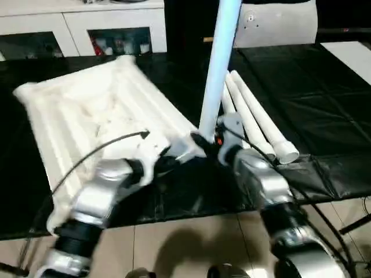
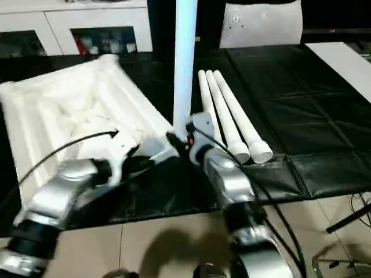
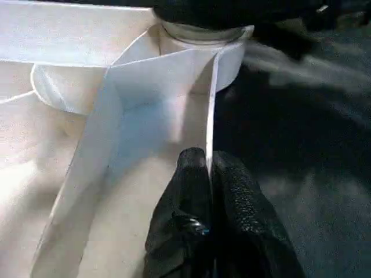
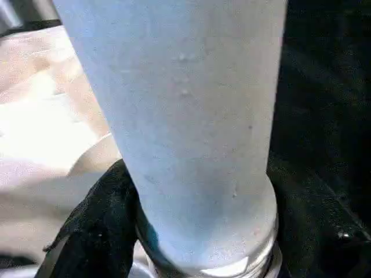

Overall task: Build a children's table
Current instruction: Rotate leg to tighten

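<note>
The white table top (image 1: 93, 116) lies upside down on a black mat (image 1: 301, 104), with its ribbed side up, at about 10 o'clock from the middle of the head view. One white leg (image 1: 219, 63) stands straight up at the near corner of the top, toward 12 o'clock, and runs out past the upper edge of the picture. The right gripper (image 1: 210, 142) is closed around the bottom of this leg. The right wrist view shows this up close: black fingers (image 4: 95, 231) wrap both sides of the thick round leg, just above its threaded end, which the head views cannot show. The left gripper (image 1: 168, 153) sits at the same corner, just at 8 o'clock from the right gripper. The left wrist view shows what the head views miss: its two black fingers (image 3: 191, 197) are pinched tight on a thin white rib (image 3: 210, 116) of the table top, and the round corner socket (image 3: 200, 40) is just beyond, with the leg's end sitting in it. More legs (image 1: 255, 116) lie flat side by side on the mat at 2 o'clock, pointing toward 5 o'clock. A white cabinet (image 1: 81, 29) with glass doors stands far back at 11 o'clock.
</note>
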### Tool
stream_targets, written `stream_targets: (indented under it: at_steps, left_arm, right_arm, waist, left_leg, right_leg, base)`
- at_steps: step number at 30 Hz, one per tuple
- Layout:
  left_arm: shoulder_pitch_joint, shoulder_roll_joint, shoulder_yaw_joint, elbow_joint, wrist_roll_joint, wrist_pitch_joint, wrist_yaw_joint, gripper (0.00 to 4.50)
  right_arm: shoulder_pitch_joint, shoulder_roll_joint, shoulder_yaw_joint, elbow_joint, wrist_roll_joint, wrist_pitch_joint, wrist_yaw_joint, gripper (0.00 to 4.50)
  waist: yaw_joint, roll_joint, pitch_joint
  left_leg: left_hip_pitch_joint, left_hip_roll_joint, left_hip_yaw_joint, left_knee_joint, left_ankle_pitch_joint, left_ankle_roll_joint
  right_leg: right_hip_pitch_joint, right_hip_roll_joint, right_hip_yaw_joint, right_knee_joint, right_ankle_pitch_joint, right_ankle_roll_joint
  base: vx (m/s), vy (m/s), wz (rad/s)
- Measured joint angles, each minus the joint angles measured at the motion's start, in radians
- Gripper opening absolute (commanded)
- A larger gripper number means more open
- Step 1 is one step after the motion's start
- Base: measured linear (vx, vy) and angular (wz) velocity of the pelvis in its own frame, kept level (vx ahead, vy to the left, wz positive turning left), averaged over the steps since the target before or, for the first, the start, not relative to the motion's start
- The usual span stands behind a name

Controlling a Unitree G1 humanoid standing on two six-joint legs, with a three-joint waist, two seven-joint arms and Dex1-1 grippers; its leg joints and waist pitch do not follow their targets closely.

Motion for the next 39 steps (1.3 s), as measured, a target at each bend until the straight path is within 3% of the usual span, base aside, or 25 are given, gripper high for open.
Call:
stream_targets:
  at_steps: [1,2,3,14,26,29,32,39]
  left_arm:
    - [0.000,-0.005,-0.001,-0.003,0.003,0.005,0.009,0.00]
    - [0.000,-0.007,-0.001,-0.004,0.004,0.007,0.015,0.00]
    - [0.000,-0.006,-0.001,-0.004,0.004,0.007,0.016,0.00]
    - [-0.021,0.064,-0.030,0.026,0.011,-0.048,-0.029,0.00]
    - [-0.069,0.177,-0.044,0.146,0.001,-0.208,-0.181,0.00]
    - [-0.084,0.243,-0.069,0.183,-0.019,-0.289,-0.310,0.00]
    - [-0.089,0.297,-0.076,0.222,-0.035,-0.351,-0.429,0.00]
    - [-0.127,0.309,-0.136,0.261,-0.039,-0.443,-0.570,0.00]
  right_arm:
    - [-0.006,0.002,-0.001,0.010,-0.001,-0.005,-0.008,2.76]
    - [-0.011,0.006,-0.003,0.022,-0.004,-0.015,-0.014,3.32]
    - [-0.011,0.011,-0.006,0.026,-0.006,-0.023,-0.018,3.46]
    - [0.004,0.026,-0.019,0.027,0.013,-0.063,0.038,4.44]
    - [0.119,-0.182,0.060,-0.212,0.040,-0.032,0.338,4.44]
    - [0.144,-0.311,0.104,-0.293,0.049,-0.031,0.491,4.44]
    - [0.146,-0.393,0.110,-0.321,0.053,-0.024,0.603,4.44]
    - [0.137,-0.439,0.180,-0.330,0.059,-0.022,0.756,4.44]
  waist:
    - [0.001,0.000,0.000]
    - [0.001,0.000,0.000]
    - [0.001,-0.001,0.000]
    - [-0.003,-0.001,-0.001]
    - [0.009,-0.001,0.000]
    - [0.023,-0.001,0.000]
    - [0.035,-0.001,-0.001]
    - [0.064,-0.001,-0.001]
  left_leg:
    - [0.000,0.000,0.000,0.000,0.001,0.002]
    - [0.000,0.000,0.000,0.000,0.003,0.005]
    - [0.000,0.000,0.000,-0.001,0.003,0.005]
    - [0.000,0.001,0.000,0.000,0.003,0.004]
    - [-0.001,0.001,-0.001,0.001,0.004,0.005]
    - [0.000,0.001,-0.002,0.001,0.003,0.005]
    - [0.000,0.001,-0.001,0.002,0.003,0.005]
    - [0.000,0.001,0.000,0.004,0.004,0.005]
  right_leg:
    - [0.000,0.000,0.000,0.000,0.000,0.000]
    - [0.000,0.000,0.000,0.000,0.000,0.000]
    - [0.000,0.000,0.000,0.000,0.000,0.000]
    - [-0.001,0.001,0.000,0.001,0.000,0.000]
    - [-0.002,0.001,0.000,0.001,0.000,0.000]
    - [-0.002,0.001,-0.001,0.000,0.000,0.000]
    - [-0.002,0.001,-0.001,0.001,0.000,0.000]
    - [-0.001,-0.001,-0.001,0.002,0.001,-0.001]
  base:
    - [0.000,0.000,0.00]
    - [0.000,0.000,0.00]
    - [0.000,0.000,0.00]
    - [0.000,0.000,0.00]
    - [0.000,0.000,0.00]
    - [0.000,0.000,0.00]
    - [0.000,0.000,0.00]
    - [0.000,0.000,0.00]
